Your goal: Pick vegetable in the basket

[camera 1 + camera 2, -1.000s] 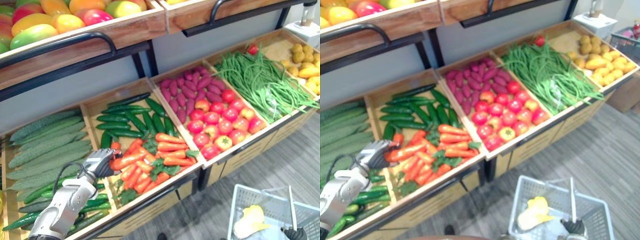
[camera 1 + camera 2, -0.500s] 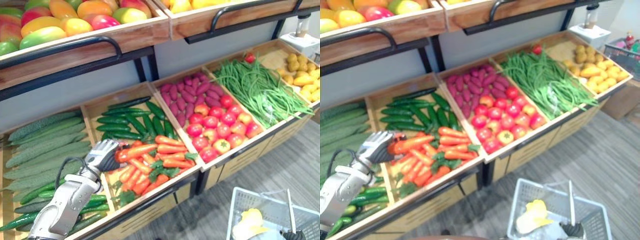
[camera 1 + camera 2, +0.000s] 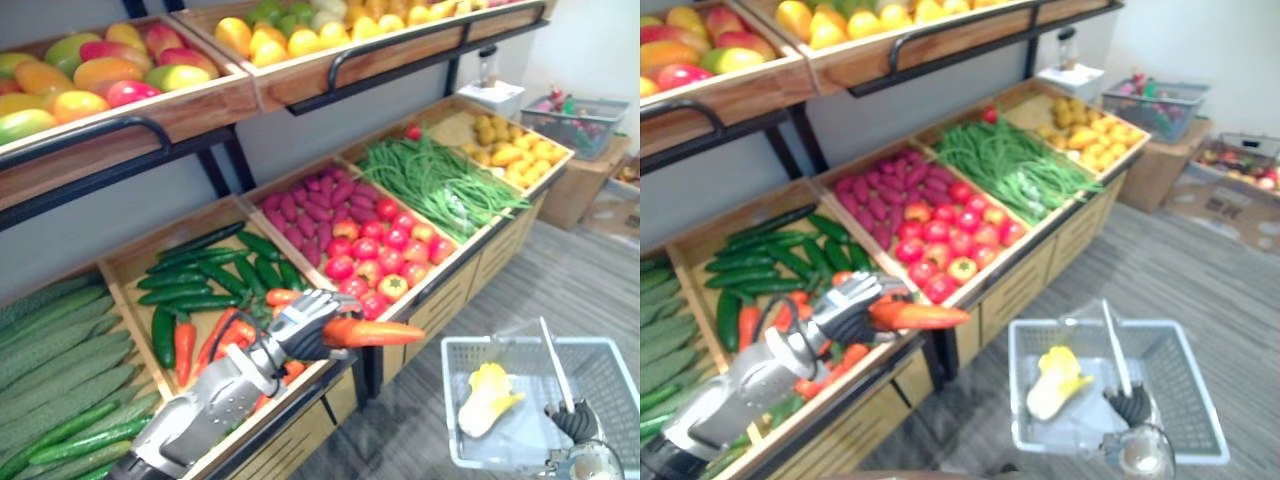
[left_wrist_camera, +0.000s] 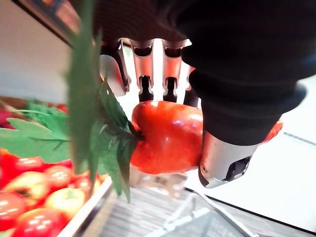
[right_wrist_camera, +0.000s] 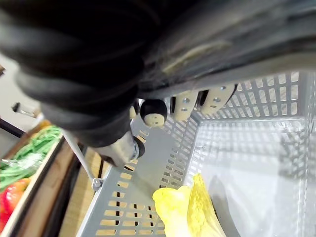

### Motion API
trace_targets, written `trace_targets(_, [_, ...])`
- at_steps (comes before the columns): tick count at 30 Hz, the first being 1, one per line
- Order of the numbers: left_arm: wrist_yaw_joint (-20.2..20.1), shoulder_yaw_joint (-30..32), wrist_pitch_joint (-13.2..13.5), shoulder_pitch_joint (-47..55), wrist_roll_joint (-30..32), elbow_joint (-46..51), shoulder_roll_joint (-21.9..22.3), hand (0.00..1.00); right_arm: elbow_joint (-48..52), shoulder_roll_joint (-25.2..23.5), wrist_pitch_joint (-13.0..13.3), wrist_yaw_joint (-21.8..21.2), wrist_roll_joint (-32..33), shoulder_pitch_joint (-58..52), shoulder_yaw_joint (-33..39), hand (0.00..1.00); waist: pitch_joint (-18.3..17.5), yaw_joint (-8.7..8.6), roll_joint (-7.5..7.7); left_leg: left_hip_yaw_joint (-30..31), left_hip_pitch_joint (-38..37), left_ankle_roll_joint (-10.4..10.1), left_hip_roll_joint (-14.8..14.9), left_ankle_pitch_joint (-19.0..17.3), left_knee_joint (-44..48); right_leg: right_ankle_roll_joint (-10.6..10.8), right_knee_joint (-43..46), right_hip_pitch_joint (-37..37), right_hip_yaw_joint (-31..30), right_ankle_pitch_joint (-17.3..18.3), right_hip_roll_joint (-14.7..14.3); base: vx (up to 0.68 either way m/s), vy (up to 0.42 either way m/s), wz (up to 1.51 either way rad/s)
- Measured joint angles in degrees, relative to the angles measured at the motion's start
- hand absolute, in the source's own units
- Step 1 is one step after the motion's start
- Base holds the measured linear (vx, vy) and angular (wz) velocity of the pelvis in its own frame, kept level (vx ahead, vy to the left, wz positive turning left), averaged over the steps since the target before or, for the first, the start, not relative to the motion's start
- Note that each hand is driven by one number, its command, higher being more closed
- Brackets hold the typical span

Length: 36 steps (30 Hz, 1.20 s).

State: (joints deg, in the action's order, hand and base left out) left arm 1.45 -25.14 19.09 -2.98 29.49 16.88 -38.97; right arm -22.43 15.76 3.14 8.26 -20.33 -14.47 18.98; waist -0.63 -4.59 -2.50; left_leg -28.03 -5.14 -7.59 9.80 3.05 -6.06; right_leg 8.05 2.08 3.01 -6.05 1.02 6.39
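My left hand (image 3: pixel 298 327) is shut on an orange carrot (image 3: pixel 375 333) and holds it level in the air, past the front edge of the carrot bin (image 3: pixel 215 345). The carrot's tip points toward the grey mesh basket (image 3: pixel 452 400), a short gap to its right. In the left wrist view the fingers (image 4: pixel 148 64) curl over the carrot (image 4: pixel 168 136), whose green leaves (image 4: pixel 98 140) hang beside it. My right hand (image 3: pixel 574 421) is shut on the basket's handle (image 3: pixel 555 365). A yellow leafy vegetable (image 3: pixel 487 397) lies in the basket (image 5: pixel 148 197).
The sloped stand holds bins of cucumbers (image 3: pixel 60 350), tomatoes (image 3: pixel 375 260) with purple sweet potatoes (image 3: pixel 310 195), green beans (image 3: pixel 440 180) and yellow produce (image 3: pixel 505 150). Mangoes (image 3: pixel 90 75) fill the shelf above. Another basket (image 3: pixel 580 108) and boxes stand at the far right.
My left hand has lifted the carrot out of its bin and carried it right toward the basket. The camera has also swung right, so the basket shows more fully.
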Motion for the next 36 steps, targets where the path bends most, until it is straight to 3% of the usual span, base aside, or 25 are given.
trace_targets(6, [-0.83,-11.13,1.43,-7.52,0.02,-5.40,6.97,1.00,12.28,0.20,0.57,-0.28,0.07,-2.15,-3.74,1.00,-0.10,-1.64,-0.20,-6.17,-0.99,-0.62,-0.04,-0.89,0.04,0.93,0.27,2.99,-5.75,-1.06,-0.96,-0.02,0.003,-0.49])
trace_targets(11, [-1.91,-16.71,0.61,-13.12,0.11,-13.88,13.36,1.00,18.80,0.16,1.26,-2.01,0.63,-5.61,-6.52,1.00,-0.17,-3.47,-0.32,-9.59,-2.37,-1.14,0.02,-1.78,0.22,0.64,0.47,3.48,-9.06,-1.45,-1.81,0.04,0.002,-0.39])
trace_targets(19, [-1.88,-19.68,-2.72,-20.61,1.12,-29.86,25.18,1.00,24.89,0.09,1.29,-5.56,2.90,-8.44,-11.12,1.00,0.00,-6.28,-0.44,-12.61,-3.53,-1.57,0.19,-2.61,0.34,0.80,0.90,3.93,-11.45,-1.53,-2.43,0.04,-0.013,-0.18])
trace_targets(25, [-1.73,-20.77,-5.33,-23.03,3.62,-38.41,31.57,1.00,27.44,-0.03,1.33,-6.00,2.96,-9.52,-13.02,1.00,0.12,-6.31,-0.51,-13.89,-4.15,-2.13,0.32,-3.37,0.32,0.83,0.92,3.93,-12.17,-1.51,-2.48,0.00,-0.015,-0.08])
trace_targets(31, [-1.74,-22.05,-5.56,-24.04,7.50,-42.75,35.41,1.00,27.63,-0.07,1.32,-6.14,3.43,-9.89,-13.61,1.00,0.24,-6.25,-0.41,-13.59,-4.04,-2.18,0.51,-3.44,0.00,0.73,0.91,3.93,-11.47,-1.20,-2.14,0.01,-0.025,0.04])
trace_targets(32, [-1.74,-22.31,-5.64,-24.05,7.84,-43.89,35.80,0.00,27.63,-0.09,1.33,-6.13,3.43,-9.90,-13.68,1.00,0.26,-6.28,-0.38,-13.45,-3.99,-2.09,0.51,-3.38,0.00,0.75,0.91,3.92,-11.25,-1.14,-2.06,0.02,-0.031,0.05])
trace_targets(36, [-1.72,-22.58,-5.96,-24.06,9.40,-46.05,36.71,0.00,27.59,-0.48,1.32,-6.13,3.44,-9.92,-13.89,1.00,0.52,-6.36,0.01,-12.74,-3.86,-1.85,0.49,-3.23,0.00,0.75,0.89,3.92,-10.40,-1.09,-1.81,0.02,-0.027,0.09])
